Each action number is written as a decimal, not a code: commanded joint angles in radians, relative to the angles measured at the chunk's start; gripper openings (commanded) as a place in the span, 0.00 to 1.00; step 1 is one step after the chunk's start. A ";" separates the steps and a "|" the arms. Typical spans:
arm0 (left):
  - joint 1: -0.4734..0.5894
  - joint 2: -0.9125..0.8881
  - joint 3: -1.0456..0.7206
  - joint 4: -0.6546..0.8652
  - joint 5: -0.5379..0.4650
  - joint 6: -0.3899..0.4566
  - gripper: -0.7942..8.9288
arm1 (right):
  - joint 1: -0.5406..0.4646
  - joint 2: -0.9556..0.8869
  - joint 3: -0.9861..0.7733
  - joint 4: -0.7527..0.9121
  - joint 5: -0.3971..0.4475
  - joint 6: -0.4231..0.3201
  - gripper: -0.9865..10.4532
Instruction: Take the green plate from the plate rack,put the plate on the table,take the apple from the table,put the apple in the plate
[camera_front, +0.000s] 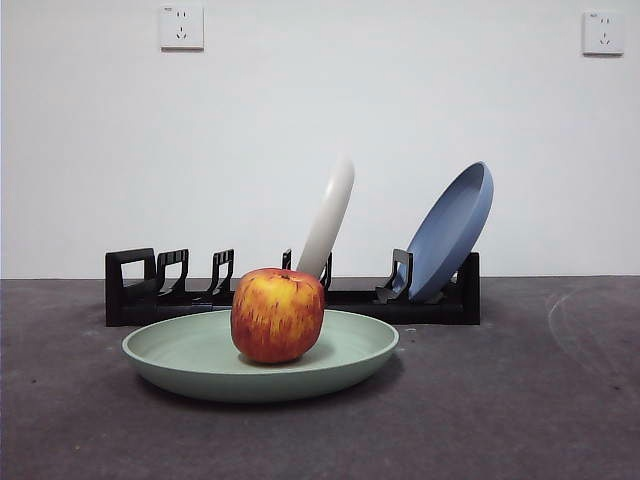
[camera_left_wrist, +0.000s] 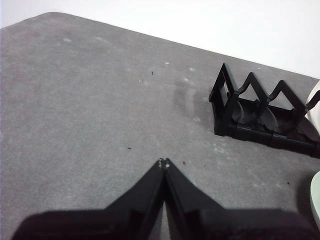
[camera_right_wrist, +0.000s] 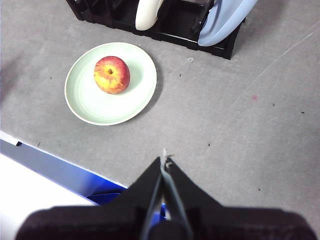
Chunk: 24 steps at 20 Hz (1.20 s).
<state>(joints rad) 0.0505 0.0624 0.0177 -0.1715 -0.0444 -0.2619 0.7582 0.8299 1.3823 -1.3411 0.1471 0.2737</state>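
The green plate (camera_front: 260, 362) lies flat on the table (camera_front: 520, 400) in front of the plate rack (camera_front: 290, 297). A red and yellow apple (camera_front: 277, 314) rests inside the plate, near its middle in the right wrist view, apple (camera_right_wrist: 111, 74) on plate (camera_right_wrist: 111, 83). My right gripper (camera_right_wrist: 164, 161) is shut and empty, high above the table and well back from the plate. My left gripper (camera_left_wrist: 163, 162) is shut and empty over bare table, off the handle end of the rack (camera_left_wrist: 260, 117). Neither arm shows in the front view.
A cream-white plate (camera_front: 330, 218) and a blue plate (camera_front: 452, 230) lean in the rack's slots. The table's near edge with a blue and white strip (camera_right_wrist: 60, 172) lies below the right gripper. Two wall sockets (camera_front: 181, 27) sit on the back wall.
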 joint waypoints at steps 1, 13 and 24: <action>0.003 0.006 -0.007 0.007 0.000 0.012 0.08 | 0.002 0.000 -0.006 0.005 0.003 0.008 0.09; 0.003 0.010 -0.007 0.007 0.000 0.012 0.08 | -0.001 0.052 -0.029 0.172 0.258 -0.082 0.09; 0.003 0.010 -0.007 0.007 0.000 0.012 0.08 | -0.364 -0.056 -0.751 1.160 -0.150 -0.372 0.09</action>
<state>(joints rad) 0.0505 0.0719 0.0177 -0.1715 -0.0444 -0.2619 0.4049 0.7750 0.6613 -0.2115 0.0147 -0.0872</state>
